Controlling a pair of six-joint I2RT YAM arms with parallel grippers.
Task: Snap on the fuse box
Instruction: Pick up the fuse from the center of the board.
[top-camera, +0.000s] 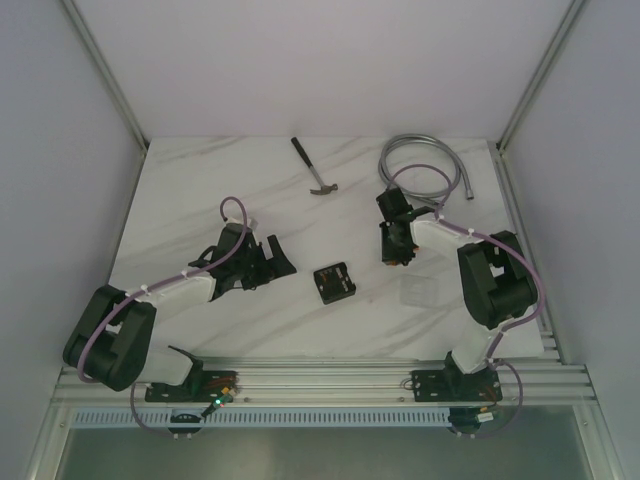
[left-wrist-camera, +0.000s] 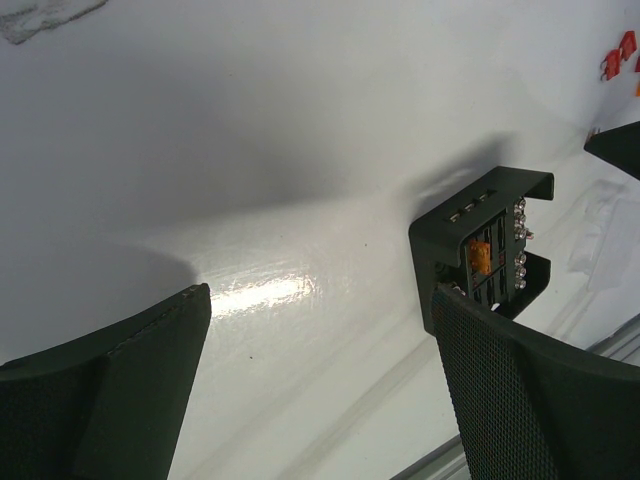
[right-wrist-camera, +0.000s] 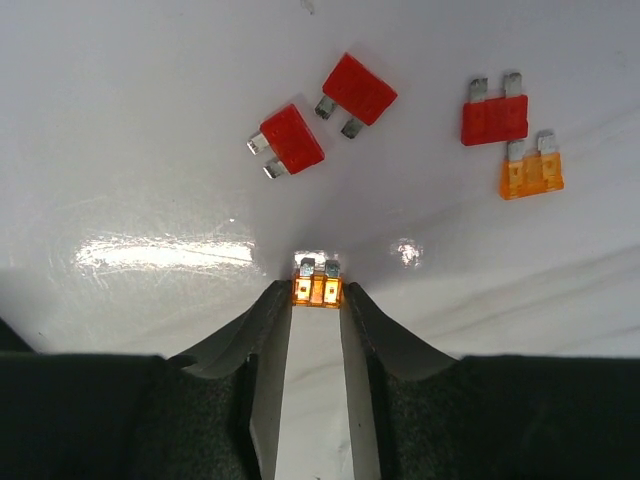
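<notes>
White walls on a metal frame close in a marble table (top-camera: 190, 210). The fuse box (top-camera: 334, 282) lies near its middle, open side up, between the two arms. The left arm (top-camera: 140, 310) reaches in from the left of the box and stops short of it. The left gripper (top-camera: 272, 262) stands wide, with nothing between its fingers. In the left wrist view the box (left-wrist-camera: 480, 250) sits just past one finger (left-wrist-camera: 520, 400), which covers its near corner, and an orange fuse shows in its slots.

The right arm (top-camera: 490, 275) bends over the table to the right of the box. The right gripper (top-camera: 392, 256) points down beyond and to the right of the box, well apart from it. A looped metal hose (top-camera: 418, 137) lies farther off on the same side, past the right gripper. A hammer (top-camera: 308, 163) lies well beyond the box, toward the back wall. A faint clear cover (top-camera: 418, 291) lies flat to the right of the box, apart from it.

The right gripper's jaws are narrow, pinched on a fuse (right-wrist-camera: 317, 288). It is orange, sits low at the table, and its blades point away from the wrist. Four loose fuses (right-wrist-camera: 291, 139) lie flat just beyond it, three red and one orange, the orange one touching a red one.
</notes>
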